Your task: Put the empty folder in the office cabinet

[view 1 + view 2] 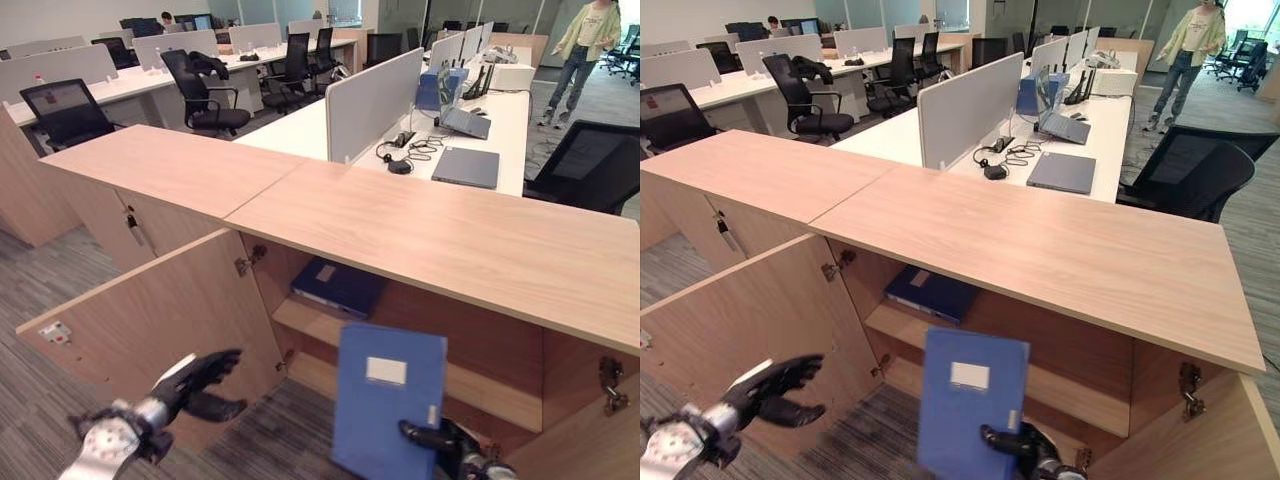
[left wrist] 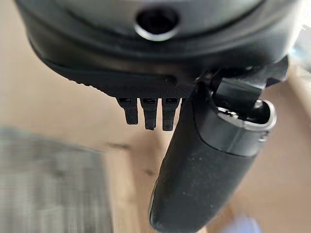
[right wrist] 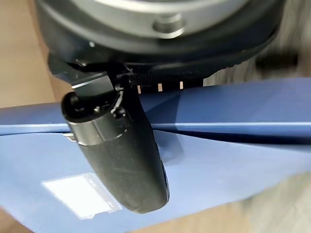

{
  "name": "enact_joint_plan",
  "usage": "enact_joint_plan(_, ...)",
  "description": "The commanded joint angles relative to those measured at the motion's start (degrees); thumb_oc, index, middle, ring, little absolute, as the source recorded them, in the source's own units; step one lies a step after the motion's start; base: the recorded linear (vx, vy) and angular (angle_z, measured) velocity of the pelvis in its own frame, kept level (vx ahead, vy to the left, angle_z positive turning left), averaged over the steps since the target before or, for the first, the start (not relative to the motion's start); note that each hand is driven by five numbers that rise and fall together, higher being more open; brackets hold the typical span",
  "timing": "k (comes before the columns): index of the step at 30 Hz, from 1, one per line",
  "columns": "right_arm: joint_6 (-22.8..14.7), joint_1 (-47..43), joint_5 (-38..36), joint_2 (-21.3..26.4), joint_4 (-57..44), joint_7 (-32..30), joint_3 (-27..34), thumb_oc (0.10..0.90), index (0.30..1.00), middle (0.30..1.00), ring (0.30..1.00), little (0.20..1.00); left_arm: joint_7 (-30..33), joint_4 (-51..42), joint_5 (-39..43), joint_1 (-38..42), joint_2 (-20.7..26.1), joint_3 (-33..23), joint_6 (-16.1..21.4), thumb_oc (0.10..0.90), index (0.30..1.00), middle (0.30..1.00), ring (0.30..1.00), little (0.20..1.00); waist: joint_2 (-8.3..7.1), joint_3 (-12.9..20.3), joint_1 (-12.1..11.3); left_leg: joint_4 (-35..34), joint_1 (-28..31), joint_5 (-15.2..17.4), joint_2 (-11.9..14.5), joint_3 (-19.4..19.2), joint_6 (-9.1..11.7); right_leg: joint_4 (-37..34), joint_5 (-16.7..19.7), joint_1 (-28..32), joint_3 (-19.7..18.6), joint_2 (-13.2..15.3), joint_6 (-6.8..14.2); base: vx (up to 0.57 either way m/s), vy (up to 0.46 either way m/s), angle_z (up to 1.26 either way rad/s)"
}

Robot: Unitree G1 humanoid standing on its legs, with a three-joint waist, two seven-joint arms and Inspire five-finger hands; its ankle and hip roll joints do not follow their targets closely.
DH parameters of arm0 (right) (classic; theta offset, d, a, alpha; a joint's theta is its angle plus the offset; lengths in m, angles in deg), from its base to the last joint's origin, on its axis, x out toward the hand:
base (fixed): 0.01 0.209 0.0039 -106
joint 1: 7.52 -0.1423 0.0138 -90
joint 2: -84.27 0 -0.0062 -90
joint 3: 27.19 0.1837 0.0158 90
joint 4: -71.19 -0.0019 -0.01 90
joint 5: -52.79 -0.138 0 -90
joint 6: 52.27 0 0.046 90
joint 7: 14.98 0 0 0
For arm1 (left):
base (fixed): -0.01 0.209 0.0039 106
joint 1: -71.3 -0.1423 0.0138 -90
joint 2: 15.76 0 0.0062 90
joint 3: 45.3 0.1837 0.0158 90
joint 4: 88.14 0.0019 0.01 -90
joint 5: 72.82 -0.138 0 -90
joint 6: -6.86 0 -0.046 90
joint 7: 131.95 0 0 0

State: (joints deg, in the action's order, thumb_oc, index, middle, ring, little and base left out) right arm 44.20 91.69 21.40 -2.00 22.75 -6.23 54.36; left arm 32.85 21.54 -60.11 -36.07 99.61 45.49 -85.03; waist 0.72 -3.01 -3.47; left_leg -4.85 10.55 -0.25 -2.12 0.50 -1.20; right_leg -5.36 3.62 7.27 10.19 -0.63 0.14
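Observation:
A blue folder [image 1: 385, 400] with a white label is held upright in front of the open wooden cabinet [image 1: 440, 240], its top above the shelf's front edge. My right hand [image 1: 445, 445] grips the folder's lower right edge, its thumb [image 3: 124, 160] pressed across the blue cover [image 3: 218, 165]. My left hand [image 1: 195, 385] hovers open beside the swung-out cabinet door [image 1: 150, 330], touching nothing. A dark blue folder [image 1: 338, 287] lies flat on the cabinet's upper shelf.
The second cabinet door [image 1: 1185, 440] stands open at the lower right. Behind the cabinet are desks with a closed laptop [image 1: 467, 167], headphones [image 1: 398, 160], and black office chairs [image 1: 590, 165]. A person [image 1: 585, 45] stands far back right.

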Motion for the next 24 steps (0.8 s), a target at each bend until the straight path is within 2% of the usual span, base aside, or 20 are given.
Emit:
enact_joint_plan(1, -2.3, -2.7, 2.5, 1.4, 0.4, 0.4, 0.3, 0.4, 0.3, 0.3, 0.3, 0.3, 3.5, 1.9, -0.3, 3.8, -3.1, -5.3, 3.3, 0.8, 0.9, 0.9, 0.9, 0.9, -1.16, 0.5, 0.5, -0.1, 0.9, 5.1, -0.9, 1.5, 1.5, 0.4, -2.8, 1.2, -0.4, 2.5, 5.7, 0.0, 0.005, 0.06)
enact_joint_plan(2, -2.3, -2.7, 2.5, 1.4, 0.4, 0.4, 0.3, 0.4, 0.3, 0.3, 0.3, 0.3, 3.5, 2.0, -0.3, 3.9, -3.2, -5.3, 3.4, 0.8, 0.9, 0.9, 0.9, 0.9, -1.14, 0.5, 0.5, -0.1, 0.9, 5.2, -0.9, 1.5, 1.5, 0.4, -2.8, 1.2, -0.4, 2.5, 5.7, 0.0, 0.0, 0.0)
enact_joint_plan(3, -2.4, -3.5, 1.2, 0.8, 2.3, -0.5, 1.6, 0.4, 0.3, 0.3, 0.3, 0.3, 4.6, 5.8, 0.3, 5.0, -5.9, -5.5, 2.7, 0.8, 0.9, 0.9, 0.9, 0.9, -1.1, 0.5, 0.6, -0.1, 0.9, 5.1, -0.9, 1.6, 1.5, 0.4, -2.8, 1.1, -0.4, 2.5, 5.6, 0.0, 0.0, 0.0)
enact_joint_plan(6, -1.8, -5.7, -4.3, -1.1, 6.8, -2.3, 3.9, 0.4, 0.3, 0.3, 0.3, 0.3, 6.1, 10.5, 0.6, 6.5, -9.3, -5.4, 1.7, 0.8, 0.9, 0.9, 0.9, 0.9, -0.95, 0.4, 0.5, -0.1, 0.9, 5.1, -1.0, 1.7, 1.4, 0.4, -2.8, 1.2, -0.4, 2.4, 5.4, 0.0, 0.0, 0.0)
enact_joint_plan(9, -1.2, -8.6, -14.7, -3.8, 10.3, -3.0, 6.5, 0.4, 0.3, 0.3, 0.3, 0.3, 7.1, 14.2, 2.4, 8.1, -12.1, -4.6, 1.1, 0.8, 0.9, 0.9, 0.9, 0.9, -0.71, 0.3, 0.4, -0.1, 0.9, 5.0, -1.1, 1.9, 1.4, 0.4, -2.7, 1.2, -0.4, 2.4, 5.4, 0.0, 0.0, 0.0)
enact_joint_plan(10, -1.2, -8.6, -14.8, -3.8, 10.4, -3.0, 6.5, 0.4, 0.3, 0.3, 0.3, 0.3, 7.1, 14.3, 2.5, 8.2, -12.1, -4.6, 1.1, 0.8, 0.9, 0.9, 0.9, 0.9, -0.7, 0.2, 0.4, -0.1, 1.0, 5.0, -1.1, 1.9, 1.4, 0.4, -2.7, 1.2, -0.4, 2.4, 5.4, 0.01, 0.006, 0.05)
enact_joint_plan(11, -1.8, -10.0, -21.5, -5.1, 10.2, -3.0, 8.2, 0.4, 0.3, 0.3, 0.3, 0.3, 7.4, 15.2, 3.9, 8.6, -13.5, -4.1, 0.9, 0.8, 0.9, 0.9, 0.9, 0.9, -0.47, 0.0, 0.4, -0.1, 1.0, 5.0, -1.2, 2.0, 1.5, 0.4, -2.7, 1.2, -0.3, 2.4, 5.4, 0.01, 0.004, 0.06)
enact_joint_plan(12, -1.7, -10.0, -21.6, -5.1, 10.2, -3.1, 8.2, 0.4, 0.3, 0.3, 0.3, 0.3, 7.4, 15.2, 3.9, 8.7, -13.5, -4.0, 0.9, 0.8, 0.9, 0.9, 0.9, 0.9, -0.47, 0.0, 0.3, -0.1, 1.0, 5.0, -1.2, 2.0, 1.5, 0.4, -2.7, 1.3, -0.3, 2.4, 5.4, 0.01, 0.005, 0.06)
enact_joint_plan(13, -3.4, -11.1, -26.9, -6.3, 9.2, -3.5, 9.8, 0.4, 0.3, 0.3, 0.3, 0.3, 7.5, 15.1, 4.7, 8.5, -14.1, -3.5, 0.9, 0.8, 0.9, 0.9, 0.9, 0.9, -0.17, -0.2, 0.2, -0.1, 1.0, 5.0, -1.2, 2.1, 1.5, 0.4, -2.7, 1.3, -0.3, 2.5, 5.5, 0.0, 0.0, 0.0)
enact_joint_plan(14, -3.4, -11.1, -26.9, -6.4, 9.2, -3.5, 9.7, 0.4, 0.3, 0.3, 0.3, 0.3, 7.5, 15.1, 4.7, 8.5, -14.1, -3.5, 0.9, 0.8, 0.9, 0.9, 0.9, 0.9, -0.17, -0.2, 0.2, -0.1, 1.0, 5.0, -1.2, 2.0, 1.5, 0.4, -2.7, 1.3, -0.3, 2.5, 5.5, 0.0, 0.0, 0.0)
enact_joint_plan(16, -7.2, -12.4, -35.2, -8.6, 4.8, -3.4, 13.0, 0.4, 0.3, 0.3, 0.3, 0.3, 7.5, 12.6, 5.6, 6.6, -14.3, -3.1, 1.1, 0.8, 0.9, 0.9, 0.9, 0.9, 0.47, -0.4, -0.1, -0.1, 1.0, 5.0, -1.3, 2.0, 1.5, 0.4, -2.8, 1.2, -0.1, 2.5, 5.7, 0.0, 0.0, 0.0)
enact_joint_plan(17, -7.2, -12.4, -35.2, -8.6, 4.8, -3.4, 13.0, 0.4, 0.3, 0.3, 0.3, 0.3, 7.5, 12.6, 5.6, 6.6, -14.3, -3.1, 1.1, 0.8, 0.9, 0.9, 0.9, 0.9, 0.47, -0.4, -0.1, -0.1, 1.0, 5.0, -1.3, 2.0, 1.5, 0.4, -2.8, 1.2, -0.1, 2.5, 5.7, 0.0, 0.0, 0.0)
enact_joint_plan(18, -11.1, -12.9, -40.7, -10.2, 0.8, -4.2, 15.3, 0.4, 0.3, 0.3, 0.3, 0.3, 7.8, 12.6, 5.9, 6.0, -14.6, -2.9, 1.1, 0.8, 0.9, 0.9, 0.9, 0.9, 0.77, -0.5, -0.1, -0.1, 1.1, 5.1, -1.3, 1.9, 1.6, 0.4, -2.8, 1.3, -0.2, 2.5, 5.9, 0.0, 0.0, 0.0)
enact_joint_plan(19, -13.1, -13.1, -42.7, -10.9, -1.3, -4.5, 16.4, 0.4, 0.3, 0.3, 0.3, 0.3, 8.0, 13.3, 6.1, 5.9, -14.9, -2.8, 1.0, 0.8, 0.9, 0.9, 0.9, 0.9, 0.91, -0.4, 0.0, -0.1, 1.1, 5.1, -1.3, 1.9, 1.6, 0.4, -2.8, 1.3, -0.1, 2.6, 5.9, 0.0, 0.0, 0.0)
enact_joint_plan(20, -13.2, -13.0, -42.7, -10.9, -1.5, -4.6, 16.4, 0.4, 0.3, 0.3, 0.3, 0.3, 8.0, 13.3, 6.2, 6.0, -14.9, -2.8, 1.0, 0.8, 0.9, 0.9, 0.9, 0.9, 0.9, -0.4, 0.0, -0.1, 1.1, 5.1, -1.3, 1.9, 1.6, 0.4, -2.8, 1.3, -0.1, 2.6, 5.9, 0.03, 0.006, 0.01)
enact_joint_plan(21, -16.2, -13.3, -45.9, -11.5, -4.1, -5.1, 18.4, 0.4, 0.3, 0.3, 0.3, 0.3, 8.4, 14.3, 6.1, 5.8, -15.1, -2.6, 1.1, 0.8, 0.9, 0.9, 0.9, 0.9, 1.11, -0.4, 0.1, -0.1, 1.1, 5.2, -1.4, 1.9, 1.6, 0.4, -2.8, 1.3, -0.1, 2.6, 6.0, 0.0, 0.0, 0.0)
enact_joint_plan(22, -16.3, -13.2, -46.0, -11.6, -4.2, -5.1, 18.4, 0.4, 0.3, 0.3, 0.3, 0.3, 8.4, 14.3, 6.1, 5.8, -15.1, -2.6, 1.1, 0.8, 0.9, 0.9, 0.9, 0.9, 1.1, -0.4, 0.1, -0.1, 1.2, 5.2, -1.4, 1.9, 1.6, 0.4, -2.8, 1.3, 0.0, 2.6, 6.0, 0.03, 0.009, 0.06)
enact_joint_plan(23, -18.6, -13.7, -47.6, -11.8, -6.0, -5.9, 19.8, 0.4, 0.3, 0.3, 0.3, 0.3, 8.7, 15.0, 6.2, 5.7, -15.4, -2.4, 0.9, 0.8, 0.9, 0.9, 0.9, 0.9, 1.35, -0.5, 0.1, -0.1, 1.1, 5.2, -1.4, 2.0, 1.5, 0.4, -2.8, 1.3, 0.1, 2.7, 6.1, 0.01, 0.004, 0.08)
enact_joint_plan(24, -18.6, -13.6, -47.6, -11.8, -6.1, -5.9, 19.8, 0.4, 0.3, 0.3, 0.3, 0.3, 8.7, 15.0, 6.2, 5.7, -15.4, -2.4, 0.9, 0.8, 0.9, 0.9, 0.9, 0.9, 1.36, -0.5, 0.1, -0.1, 1.1, 5.2, -1.4, 2.0, 1.5, 0.4, -2.8, 1.3, 0.1, 2.7, 6.1, 0.02, 0.011, 0.08)
